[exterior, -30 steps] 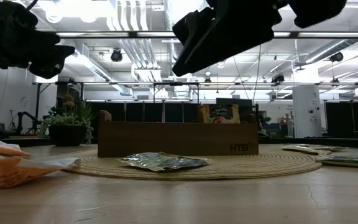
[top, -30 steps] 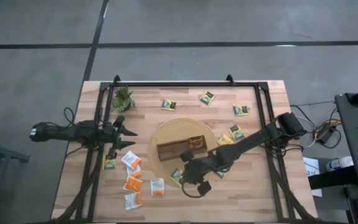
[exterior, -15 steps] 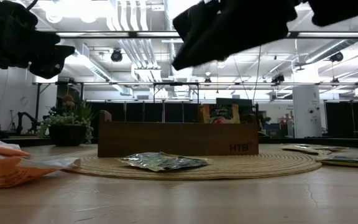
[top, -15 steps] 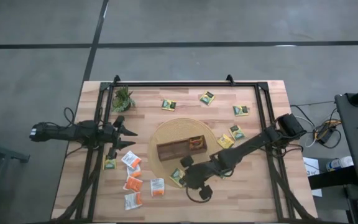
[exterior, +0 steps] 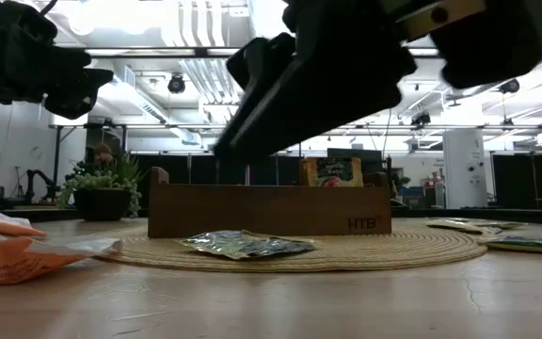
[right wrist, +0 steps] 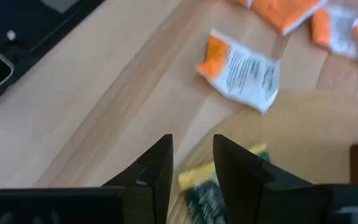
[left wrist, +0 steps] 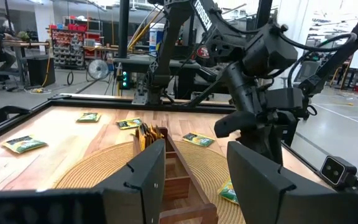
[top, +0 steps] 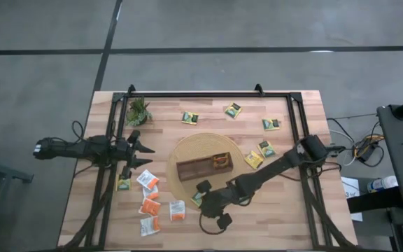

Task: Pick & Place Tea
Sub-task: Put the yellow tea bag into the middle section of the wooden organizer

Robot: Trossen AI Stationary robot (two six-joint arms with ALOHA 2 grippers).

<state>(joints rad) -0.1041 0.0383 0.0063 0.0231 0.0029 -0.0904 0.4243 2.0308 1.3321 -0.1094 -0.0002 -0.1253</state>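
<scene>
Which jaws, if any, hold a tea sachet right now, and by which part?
Neither. The right gripper hangs empty above a yellow-and-green sachet; the left gripper waits open and empty.

Both arms dark, near-black, jointed segments. Left arm [top: 82,148] slim, black cable looping off it, pointed two-finger gripper [top: 145,154]. Right arm [top: 271,168] bulkier, blocky joints, white lettering on upper link; flat dark fingers [right wrist: 157,168].
</scene>
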